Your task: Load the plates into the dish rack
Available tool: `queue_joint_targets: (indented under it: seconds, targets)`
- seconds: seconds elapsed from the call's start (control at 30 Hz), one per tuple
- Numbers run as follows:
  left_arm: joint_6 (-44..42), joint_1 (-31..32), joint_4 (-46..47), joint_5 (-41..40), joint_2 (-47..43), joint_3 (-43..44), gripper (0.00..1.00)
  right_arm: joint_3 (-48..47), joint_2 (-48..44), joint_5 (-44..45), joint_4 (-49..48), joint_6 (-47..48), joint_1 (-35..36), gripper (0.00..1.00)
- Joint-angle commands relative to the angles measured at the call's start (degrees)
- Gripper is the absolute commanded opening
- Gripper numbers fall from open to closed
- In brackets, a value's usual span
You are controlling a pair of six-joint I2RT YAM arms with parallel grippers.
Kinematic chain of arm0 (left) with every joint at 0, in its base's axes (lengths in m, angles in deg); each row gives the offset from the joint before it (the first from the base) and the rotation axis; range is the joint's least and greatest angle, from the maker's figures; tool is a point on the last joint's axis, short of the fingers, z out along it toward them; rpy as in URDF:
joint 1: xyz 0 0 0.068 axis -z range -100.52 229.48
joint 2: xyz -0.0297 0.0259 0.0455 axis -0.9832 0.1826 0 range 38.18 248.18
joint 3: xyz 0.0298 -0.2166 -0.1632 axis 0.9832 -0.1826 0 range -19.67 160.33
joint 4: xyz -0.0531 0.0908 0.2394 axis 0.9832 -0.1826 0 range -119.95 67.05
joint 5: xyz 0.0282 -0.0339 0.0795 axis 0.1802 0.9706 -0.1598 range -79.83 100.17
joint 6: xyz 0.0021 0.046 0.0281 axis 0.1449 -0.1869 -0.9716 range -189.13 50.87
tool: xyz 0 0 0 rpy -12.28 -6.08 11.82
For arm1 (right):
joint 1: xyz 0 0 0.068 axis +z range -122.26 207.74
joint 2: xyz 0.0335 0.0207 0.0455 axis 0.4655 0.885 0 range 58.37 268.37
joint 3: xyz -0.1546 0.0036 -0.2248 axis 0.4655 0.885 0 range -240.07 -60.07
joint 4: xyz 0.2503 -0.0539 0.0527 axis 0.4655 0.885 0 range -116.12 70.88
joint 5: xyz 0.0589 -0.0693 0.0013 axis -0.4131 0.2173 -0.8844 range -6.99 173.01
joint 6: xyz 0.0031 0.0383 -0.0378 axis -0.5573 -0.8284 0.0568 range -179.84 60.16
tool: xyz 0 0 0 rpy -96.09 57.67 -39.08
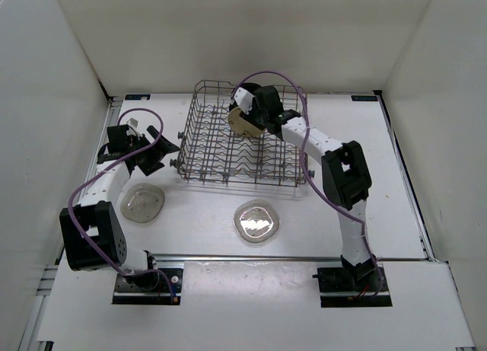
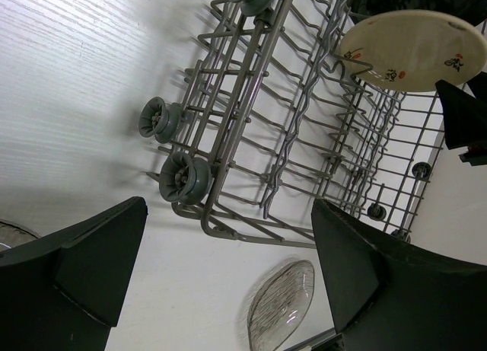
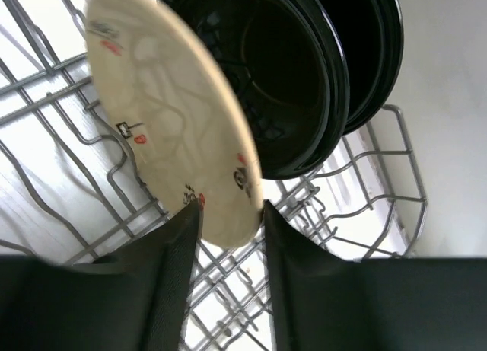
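In the dish rack (image 1: 221,157), the right gripper (image 3: 230,208) sits half-open astride the cream plate (image 3: 167,115), wanting a straight lift clear; left gripper (image 2: 228,206) gapes empty.

left arm (image 1: 106,185): white links, black joints | right arm (image 1: 316,141): same | cables (image 1: 275,73): purple | fingers (image 3: 171,282): black, wedge-shaped
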Motion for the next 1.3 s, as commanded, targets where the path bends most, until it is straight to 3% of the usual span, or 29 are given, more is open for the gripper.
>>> queue_joint_targets:
  seconds: [0.0, 0.1, 0.4, 0.57, 0.67, 0.8, 1.0, 1.07, 1.13, 1.27]
  targets:
    - [-0.83, -0.41, 0.28, 0.26, -1.21, -0.19, 1.00, -0.22, 0.55, 1.19, -3.40, -1.60, 0.16, 0.47]
    - [-0.83, -0.41, 0.28, 0.26, -1.21, -0.19, 1.00, -0.22, 0.55, 1.72, -3.41, -1.61, 0.16, 0.56]
    - [-0.31, -0.41, 0.28, 0.26, -3.13, -0.19, 1.00, -1.62, -3.22, 5.84, -2.54, -4.68, 0.69, 0.62]
    - [0.22, -0.41, 0.28, 0.79, -5.59, -1.32, 1.00, -8.83, -7.17, 5.33, 6.59, -15.47, 0.69, 0.65]
    - [0.84, -0.41, 0.28, 0.27, -8.93, -2.55, 1.00, -13.05, -10.50, 4.72, 12.75, -23.13, 2.35, 0.71]
    - [0.58, -0.41, -0.33, -6.21, -17.70, -4.06, 1.00, -10.08, -18.50, 3.75, 15.49, -27.80, 6.04, 0.76]
    - [-0.31, 0.12, -16.40, -23.18, -22.47, -3.26, 1.00, 0.38, -30.73, 2.76, 19.70, -39.90, 9.21, 0.68]
    - [1.88, 0.12, -20.97, -25.30, -23.18, -3.26, 1.00, 2.83, -33.01, 6.47, 22.85, -49.22, 9.21, 0.70]
    - [4.60, 0.12, -27.65, -28.37, -24.32, -4.40, 1.00, 5.04, -34.42, 6.47, 23.39, -51.52, 9.74, 0.77]
    - [13.20, -1.11, -30.13, -26.46, -30.62, -15.18, 1.00, 9.70, -37.50, 9.27, 20.07, -53.47, 11.93, 0.78]
